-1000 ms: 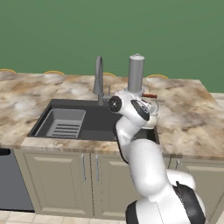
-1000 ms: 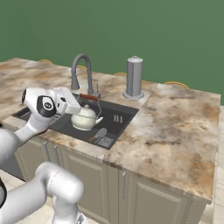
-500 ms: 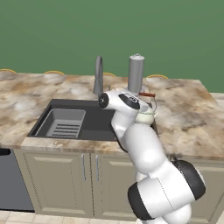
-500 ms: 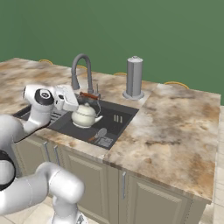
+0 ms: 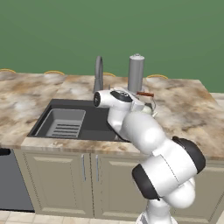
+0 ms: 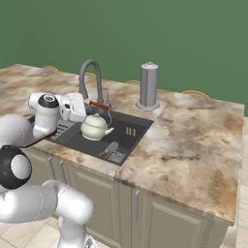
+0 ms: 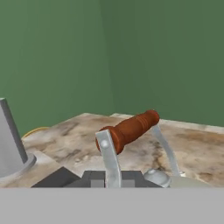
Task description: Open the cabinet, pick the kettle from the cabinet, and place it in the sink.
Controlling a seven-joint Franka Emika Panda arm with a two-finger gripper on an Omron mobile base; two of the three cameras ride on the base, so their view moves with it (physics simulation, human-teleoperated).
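Looking at your right base view: the kettle [image 6: 96, 126] hangs upright over the sink [image 6: 127, 130], spout toward the right, bail handle raised with its reddish-brown wood grip at the top. The end effector [image 6: 86, 107] sits just left of that grip, at the sink's left side; the jaws are closed on the metal strap of the kettle's bail. In your hand view the wood grip [image 7: 129, 130] lies right ahead, tilted, on its wire bail above the lid knob [image 7: 156, 177]. Grey arched faucet [image 6: 90, 77] stands behind the basin, tall grey cylinder [image 6: 148, 86] on the marbled worktop [image 6: 193, 140] to the right. Ribbed tray insert [image 5: 64, 124] occupies the sink's left half.
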